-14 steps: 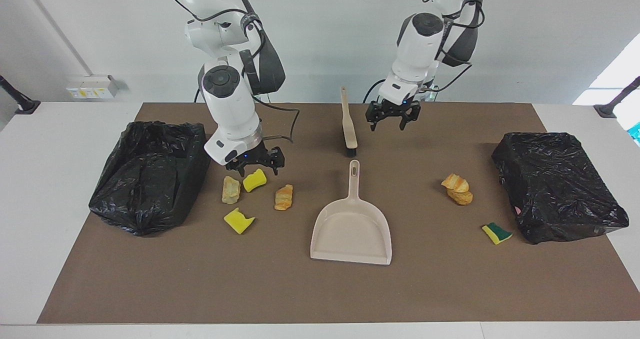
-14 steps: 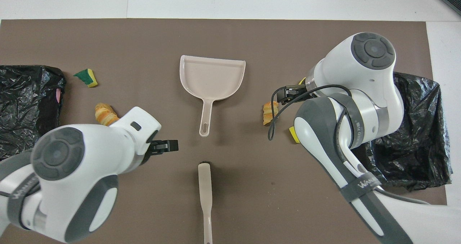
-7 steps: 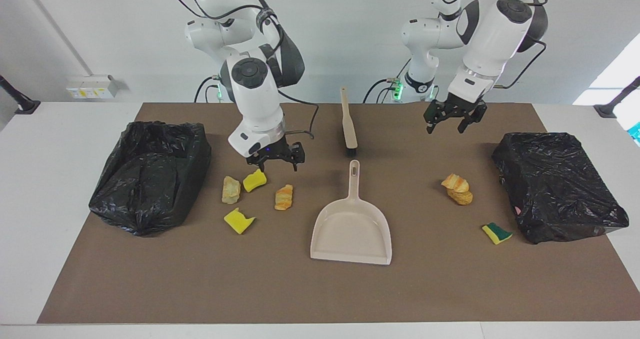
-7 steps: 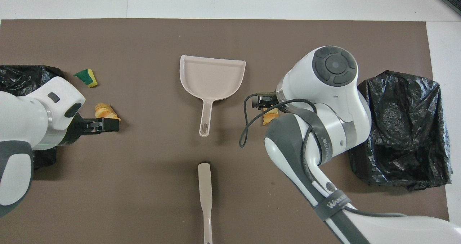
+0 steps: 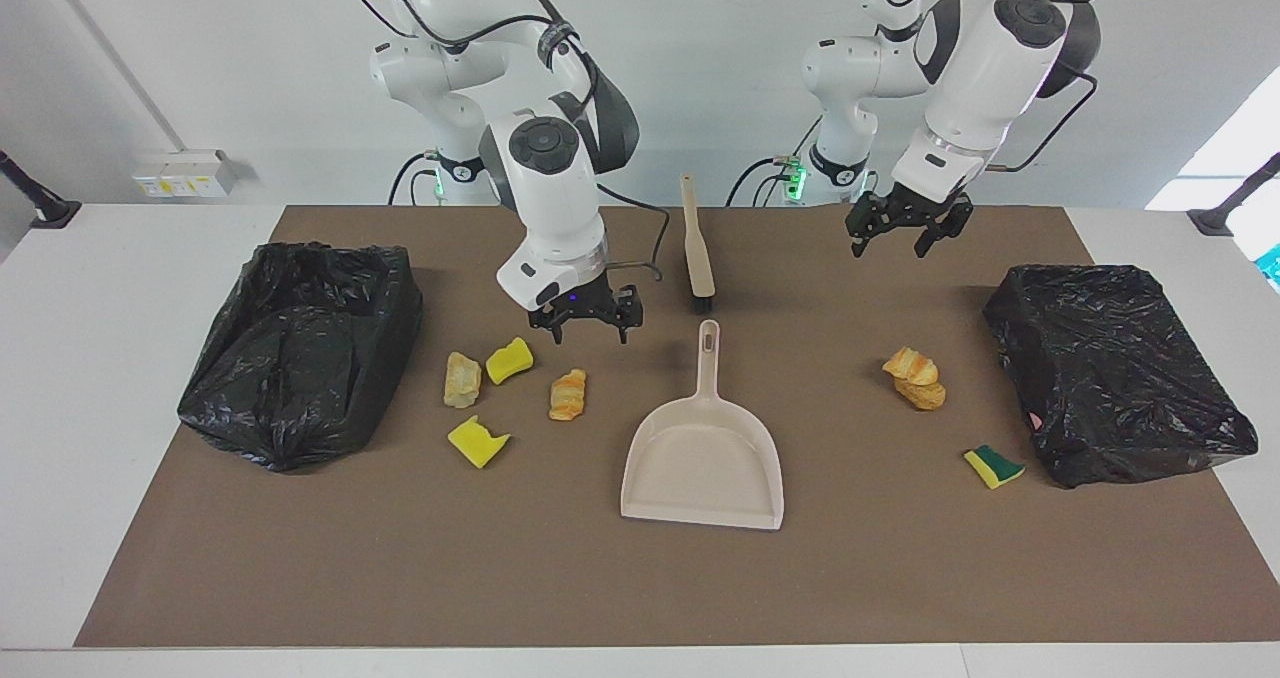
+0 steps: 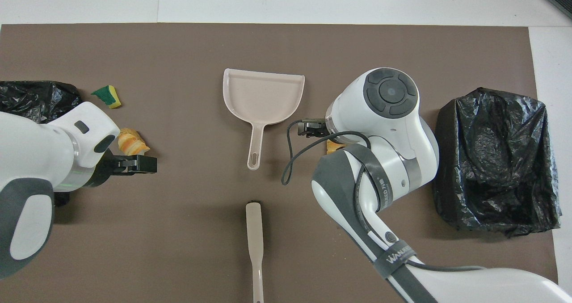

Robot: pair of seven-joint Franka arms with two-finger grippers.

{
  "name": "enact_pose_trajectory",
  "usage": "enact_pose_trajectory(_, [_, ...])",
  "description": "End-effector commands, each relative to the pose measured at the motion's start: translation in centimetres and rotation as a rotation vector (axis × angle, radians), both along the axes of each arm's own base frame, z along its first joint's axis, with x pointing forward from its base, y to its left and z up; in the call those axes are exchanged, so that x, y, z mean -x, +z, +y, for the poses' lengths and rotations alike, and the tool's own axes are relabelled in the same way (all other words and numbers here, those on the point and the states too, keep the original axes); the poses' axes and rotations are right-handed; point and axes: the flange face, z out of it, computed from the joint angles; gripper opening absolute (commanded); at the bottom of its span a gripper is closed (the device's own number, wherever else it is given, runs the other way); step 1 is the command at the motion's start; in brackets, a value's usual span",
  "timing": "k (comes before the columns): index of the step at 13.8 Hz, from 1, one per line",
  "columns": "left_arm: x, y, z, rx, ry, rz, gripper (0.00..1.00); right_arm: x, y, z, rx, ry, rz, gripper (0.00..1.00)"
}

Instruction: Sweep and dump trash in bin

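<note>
Mid-bench, the dustpan (image 5: 703,455) and brush (image 5: 697,248) lie untouched; the right gripper (image 5: 586,320) and left gripper (image 5: 908,225) hover above, fingers spread, empty, likely approaching them.

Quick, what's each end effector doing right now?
Left end effector: open, holding nothing.
Right end effector: open, holding nothing.

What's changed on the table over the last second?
The right gripper, open and empty, slid from over the sponge bits toward the dustpan handle. The left gripper, also open, swung away from the brush toward its own end of the table. Nothing was grasped; the trash, dustpan, brush and both bins stayed put.
</note>
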Motion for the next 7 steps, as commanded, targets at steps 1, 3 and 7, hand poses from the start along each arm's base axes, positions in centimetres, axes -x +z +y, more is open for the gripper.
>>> enact_pose_trajectory(1, [4.1, -1.5, -4.2, -0.017, -0.007, 0.021, 1.0, 0.4, -1.2, 2.8, -0.022, -0.042, -0.026, 1.0])
enact_pose_trajectory(3, [6.9, -3.9, -7.6, -0.035, -0.002, 0.047, 1.0, 0.7, -2.7, 4.7, -0.026, -0.045, -0.035, 1.0])
enact_pose_trajectory(7, [13.4, -10.3, -14.5, -0.062, -0.025, 0.068, 1.0, 1.0, -4.9, 7.6, -0.037, -0.054, -0.045, 1.0])
